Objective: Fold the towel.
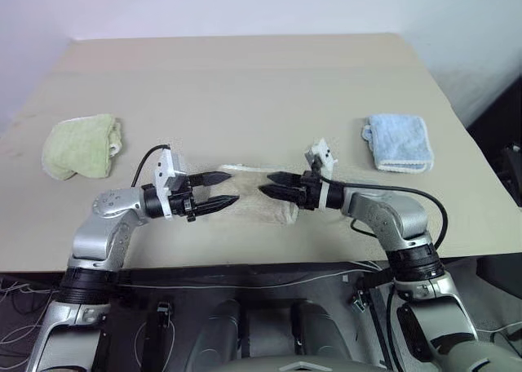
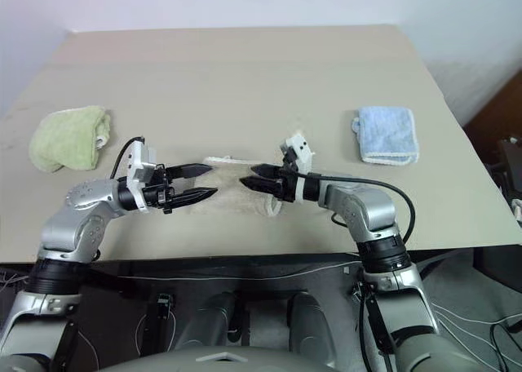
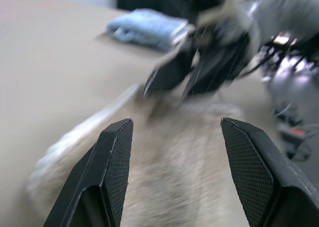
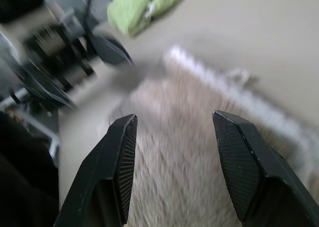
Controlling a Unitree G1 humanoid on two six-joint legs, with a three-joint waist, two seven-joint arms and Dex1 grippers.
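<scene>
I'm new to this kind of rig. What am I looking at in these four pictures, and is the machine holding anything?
This is a two-armed humanoid robot. The two wide pictures come from cameras in its head, looking down over a tan table. The two close-ups come from cameras on each wrist, looking along that arm's two black fingers. The left gripper and right gripper face each other just above the beige towel, which lies folded small near the table's front edge. Both have their fingers spread and hold nothing. A green towel lies on the robot's left and a light blue towel on its right.
</scene>
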